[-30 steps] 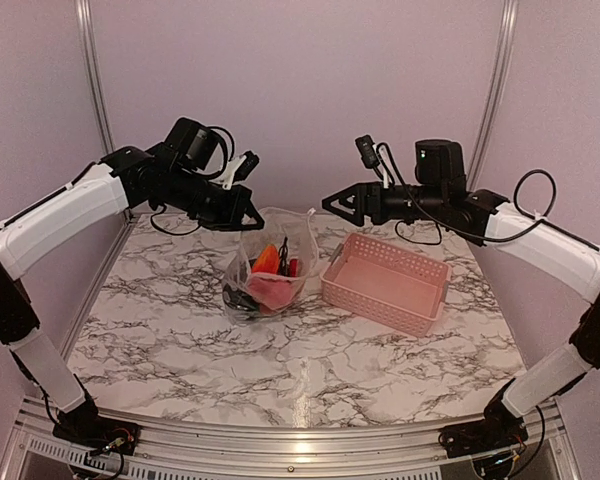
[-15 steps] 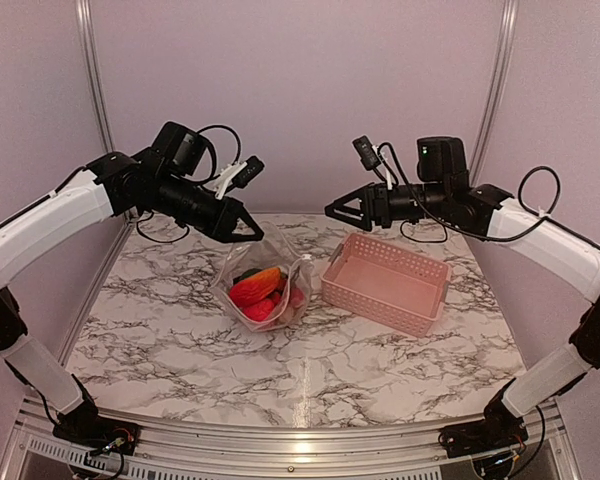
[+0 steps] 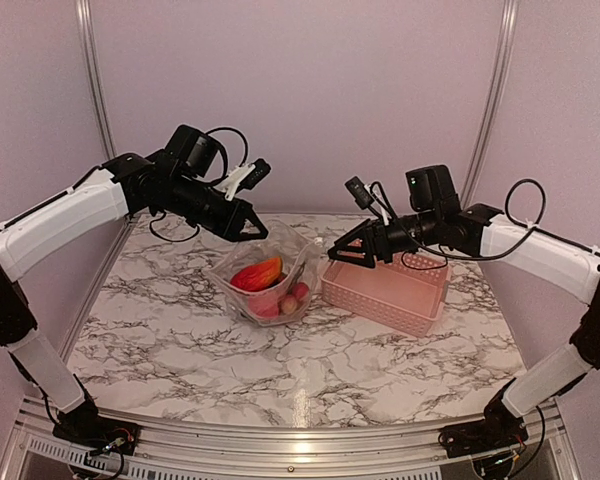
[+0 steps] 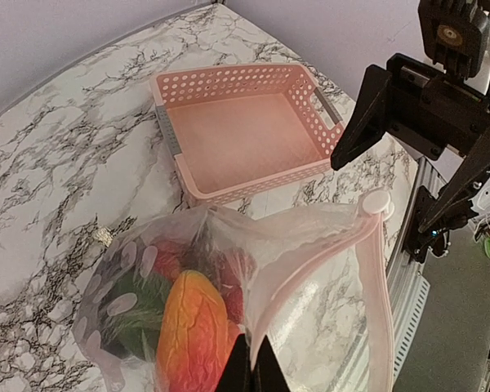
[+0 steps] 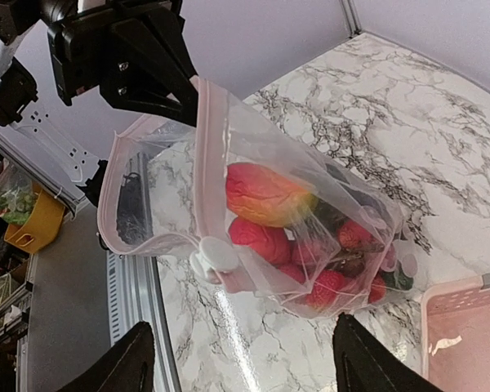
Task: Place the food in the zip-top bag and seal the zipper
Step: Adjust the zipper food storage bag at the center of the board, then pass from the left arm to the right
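The zip-top bag point(image 3: 270, 282) rests tilted on the marble table, with the orange-red mango point(image 3: 259, 272) and red berries point(image 3: 292, 296) inside. My left gripper point(image 3: 252, 230) is shut on the bag's upper mouth edge; in its wrist view point(image 4: 249, 369) the fingers pinch the pink zipper strip point(image 4: 310, 261) beside the mango point(image 4: 192, 327) and a green piece point(image 4: 131, 320). The mouth gapes open. The zipper's white slider point(image 5: 213, 255) sits at the mouth's far end. My right gripper point(image 3: 346, 252) is open and empty just right of the bag; in its wrist view point(image 5: 245, 367) the slider lies ahead of the spread fingers.
The pink slotted basket point(image 3: 392, 288) stands empty right of the bag, close under my right gripper, and shows in the left wrist view point(image 4: 245, 135) too. Aluminium frame posts rise at the back corners. The table's front rail point(image 3: 300, 440) runs near the arm bases.
The bag already rested on the table under my left gripper and now lies tilted there, mouth to the right. My right gripper has come down and to the front, towards the bag's slider end.
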Tool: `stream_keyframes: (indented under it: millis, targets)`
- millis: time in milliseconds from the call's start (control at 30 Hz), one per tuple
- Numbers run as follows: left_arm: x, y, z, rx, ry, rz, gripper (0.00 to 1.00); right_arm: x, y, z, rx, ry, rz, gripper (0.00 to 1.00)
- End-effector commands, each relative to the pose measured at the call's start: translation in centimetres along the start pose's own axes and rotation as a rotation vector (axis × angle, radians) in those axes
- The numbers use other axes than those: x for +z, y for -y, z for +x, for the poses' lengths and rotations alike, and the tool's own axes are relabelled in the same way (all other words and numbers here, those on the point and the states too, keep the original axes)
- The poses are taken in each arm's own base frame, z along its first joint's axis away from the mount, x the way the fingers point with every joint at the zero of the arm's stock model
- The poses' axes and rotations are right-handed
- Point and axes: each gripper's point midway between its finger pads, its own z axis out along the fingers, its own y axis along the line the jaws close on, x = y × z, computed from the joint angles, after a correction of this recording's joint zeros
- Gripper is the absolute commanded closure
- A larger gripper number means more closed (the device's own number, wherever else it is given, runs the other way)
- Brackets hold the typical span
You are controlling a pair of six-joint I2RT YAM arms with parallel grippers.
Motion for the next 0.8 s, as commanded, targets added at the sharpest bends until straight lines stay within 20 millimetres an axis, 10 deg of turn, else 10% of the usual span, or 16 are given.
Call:
stream_keyframes:
  millis: [0, 500, 767]
  targets:
    - [0.4, -0.6, -1.2, -0.012, 0.032, -0.020, 0.99, 0.4, 0.1, 0.2, -0.033, -0.007, -0.014, 0.29]
    - [1.0, -1.6, -2.4, -0.079, 0.060, -0.062, 0.90, 3.8, 3.0, -2.4, -0.110, 0.046, 0.104, 0.40]
    - [-1.8, -4.7, -5.5, -0.082, 0.160, -0.304, 0.68, 4.9, 2.2, -3.4, -0.175, 0.029, 0.104, 0.73]
